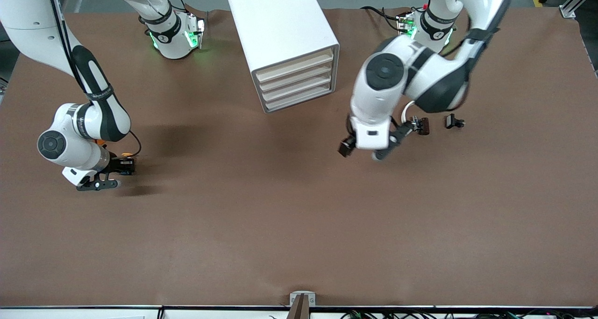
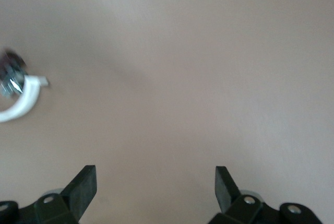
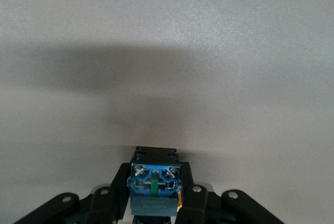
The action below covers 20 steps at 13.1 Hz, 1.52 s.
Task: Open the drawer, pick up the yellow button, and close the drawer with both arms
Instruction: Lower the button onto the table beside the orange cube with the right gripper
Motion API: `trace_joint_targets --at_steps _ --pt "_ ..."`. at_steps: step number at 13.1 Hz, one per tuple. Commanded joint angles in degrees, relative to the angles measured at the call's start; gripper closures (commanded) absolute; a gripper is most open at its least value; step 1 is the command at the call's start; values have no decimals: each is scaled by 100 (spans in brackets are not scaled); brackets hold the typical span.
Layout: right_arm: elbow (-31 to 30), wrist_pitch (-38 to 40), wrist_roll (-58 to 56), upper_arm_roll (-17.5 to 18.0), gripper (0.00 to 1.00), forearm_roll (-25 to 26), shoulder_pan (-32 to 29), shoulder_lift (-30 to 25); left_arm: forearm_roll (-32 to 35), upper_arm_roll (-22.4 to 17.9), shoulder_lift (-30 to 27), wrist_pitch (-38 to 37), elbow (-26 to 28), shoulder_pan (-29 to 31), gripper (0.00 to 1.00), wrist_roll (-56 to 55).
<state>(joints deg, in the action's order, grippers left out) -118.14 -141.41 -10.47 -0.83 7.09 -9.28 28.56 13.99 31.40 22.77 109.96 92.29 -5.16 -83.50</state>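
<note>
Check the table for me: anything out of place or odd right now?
A few strays: a small black part, a dark brown part and a white curved piece lie loose on the table beside the open left gripper. All cabinet drawers look shut, and the right gripper holds the button.

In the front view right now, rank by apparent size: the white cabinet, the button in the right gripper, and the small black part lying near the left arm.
1. Cabinet, far the largest.
2. Black part and button: both tiny, too alike to rank.
</note>
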Motion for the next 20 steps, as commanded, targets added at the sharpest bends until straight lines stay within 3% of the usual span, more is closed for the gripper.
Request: trace_joint_targets --at_steps 1,2,6,11,15,18,20 --pt "-25 -27 9 83 24 144 -153 -44 209 41 -115 -439 -236 496 0 421" --pt "-8 17 9 83 0 144 -162 -44 244 41 -132 -518 -359 646 0 518" --pt "194 525 71 118 0 92 -145 -201 191 50 -132 -1318 -1054 1227 0 1685" --pt "273 1440 106 232 0 56 -13 -1018 209 59 -597 -1678 -1108 1737 0 2766" --pt "755 2606 184 259 0 -436 154 -1501 96 33 -861 -1855 -1099 1895 0 3347" --pt "1597 3924 710 259 0 -427 408 -1775 -754 -633 -1256 -2056 -1029 1686 0 4085" --pt "2301 4699 896 259 0 -427 575 -1784 -942 -1004 -1520 -2355 -1029 1580 0 4699"
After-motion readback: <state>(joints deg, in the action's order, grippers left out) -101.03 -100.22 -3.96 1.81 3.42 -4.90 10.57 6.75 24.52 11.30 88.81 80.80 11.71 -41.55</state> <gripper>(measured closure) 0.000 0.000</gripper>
